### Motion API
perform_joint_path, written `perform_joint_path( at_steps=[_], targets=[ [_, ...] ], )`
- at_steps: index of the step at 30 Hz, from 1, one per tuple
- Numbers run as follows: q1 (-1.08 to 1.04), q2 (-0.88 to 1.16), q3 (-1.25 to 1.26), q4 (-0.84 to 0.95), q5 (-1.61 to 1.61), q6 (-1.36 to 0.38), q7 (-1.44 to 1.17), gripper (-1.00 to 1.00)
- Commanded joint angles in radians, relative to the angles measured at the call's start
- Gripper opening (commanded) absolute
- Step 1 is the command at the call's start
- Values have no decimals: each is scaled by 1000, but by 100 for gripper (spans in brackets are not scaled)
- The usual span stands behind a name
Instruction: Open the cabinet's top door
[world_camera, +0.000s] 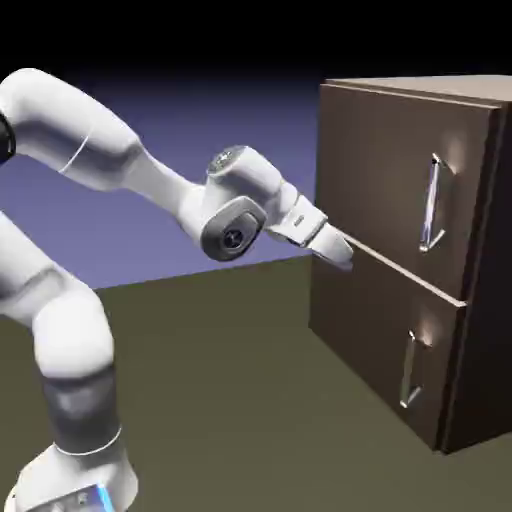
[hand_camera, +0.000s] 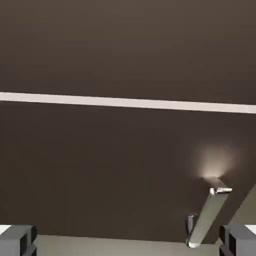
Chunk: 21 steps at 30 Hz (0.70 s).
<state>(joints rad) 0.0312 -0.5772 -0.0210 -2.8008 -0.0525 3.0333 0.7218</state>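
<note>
At the end of a white robot arm, the claw hangs in front of a dark brown cabinet, with its two small grey tips spread wide and nothing between them. From outside, the claw is side-on and its tips overlap, so we rely on the hand view for that gap. It points toward the cabinet front and slopes downward, near the height of the pale seam that divides the two doors. We cannot tell how much space lies between the tips and the wood.

Above the seam is the top door, the taller panel, closed. Its long silver handle stands upright near the door's edge on the exterior view's right. From the claw, that handle lies toward the exterior view's right and higher up, apart from it. Its long axis runs up and down, so we judge that the tips should come one on each side of the bar.

Below is the lower door, also closed, with a shorter silver handle. That is the only handle the hand view shows, so the next move, in our judgement, calls for rising and shifting across before closing.
</note>
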Motion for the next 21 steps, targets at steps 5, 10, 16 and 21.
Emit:
perform_joint_path(
  at_steps=[5, 10, 16, 21],
  targets=[
    [80, -30, -87, 38, -218, -15, -80, 100],
    [159, -60, -174, 76, -435, -30, -160, 100],
    [255, -95, -279, 122, -696, -48, -255, 100],
    [334, -125, -366, 160, -913, -64, -335, 100]
  ],
)
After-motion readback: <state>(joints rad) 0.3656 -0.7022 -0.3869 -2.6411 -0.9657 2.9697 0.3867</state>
